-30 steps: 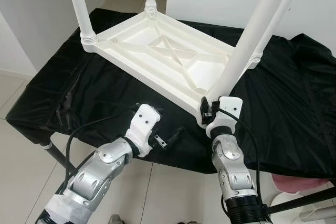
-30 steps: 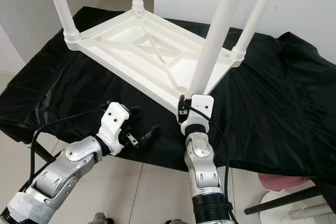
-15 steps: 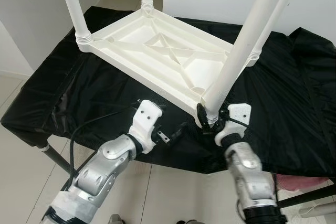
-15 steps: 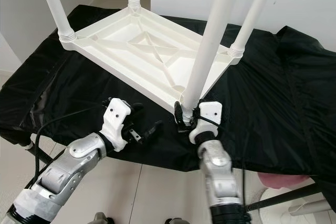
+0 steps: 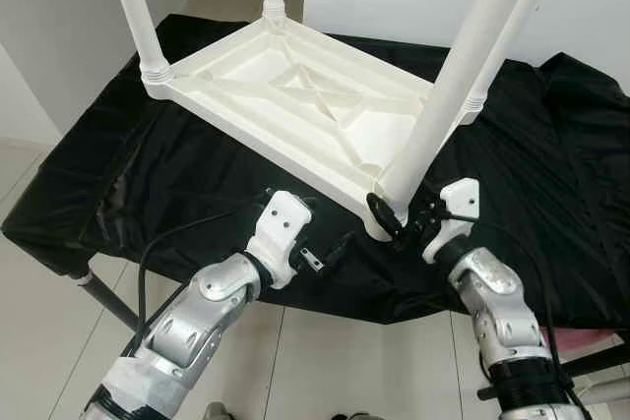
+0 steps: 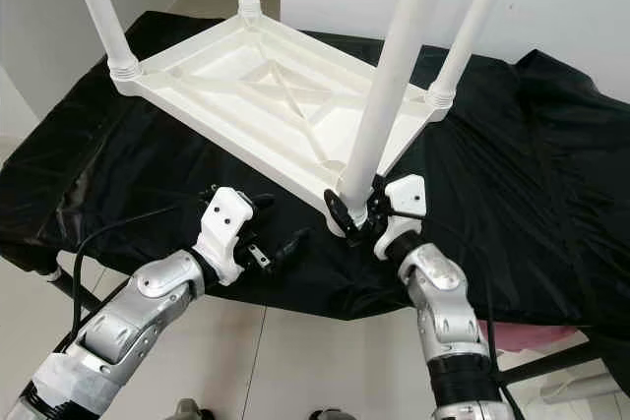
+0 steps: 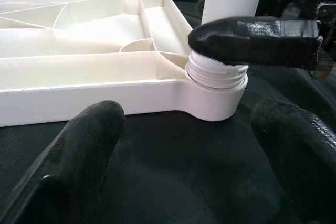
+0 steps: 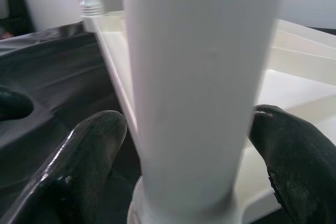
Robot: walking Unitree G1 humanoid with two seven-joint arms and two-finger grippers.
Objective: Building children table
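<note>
The white children's table [image 5: 295, 95] lies upside down on a black cloth, its legs pointing up. My right gripper [image 5: 394, 218] is open around the base of the near-right leg [image 5: 448, 95], where it meets the corner socket [image 7: 210, 98]. In the right wrist view the black fingers [image 8: 89, 161] flank that leg [image 8: 205, 77] closely. My left gripper [image 6: 283, 220] is open, low over the cloth just left of that corner, with nothing between its fingers. The left wrist view shows one right-gripper finger [image 7: 252, 32] lying across the threaded collar.
The black cloth [image 5: 148, 174] covers a low stand whose front edge runs just behind my forearms. A black stand leg [image 5: 103, 297] slants down to the tiled floor at the left. White walls close in behind and at the left. Something pink [image 5: 600, 346] sits at the lower right.
My right forearm has swung out to the right, and its gripper has turned around the base of the leg. The left gripper has edged nearer the corner. The view has shifted slightly.
</note>
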